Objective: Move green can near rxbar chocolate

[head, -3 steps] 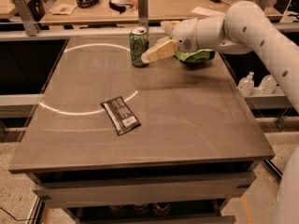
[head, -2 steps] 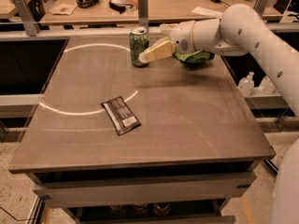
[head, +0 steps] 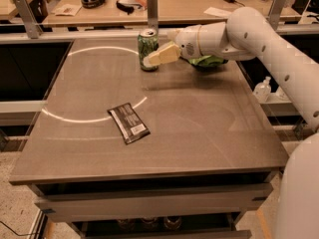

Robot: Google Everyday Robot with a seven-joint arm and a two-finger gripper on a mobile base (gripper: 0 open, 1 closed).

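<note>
The green can (head: 146, 46) stands upright near the far edge of the brown table (head: 199, 128), silver top showing. The rxbar chocolate (head: 128, 122), a flat black wrapper with a white label patch at its near end, lies on the table's left middle, well in front of the can. My gripper (head: 152, 59) comes in from the right on the white arm (head: 234, 31), at the height of the can's body. Its tip overlaps the can's lower right side. The can stands on the table.
A green chip bag (head: 207, 61) lies behind the gripper's wrist at the far right of the table. A metal post (head: 152, 6) stands just behind the can. A cluttered desk lies beyond the far edge. A white bottle (head: 261, 89) sits off the right side.
The gripper has moved a little to the left, from beside the can to up against its right side. The can and the bar have not moved.
</note>
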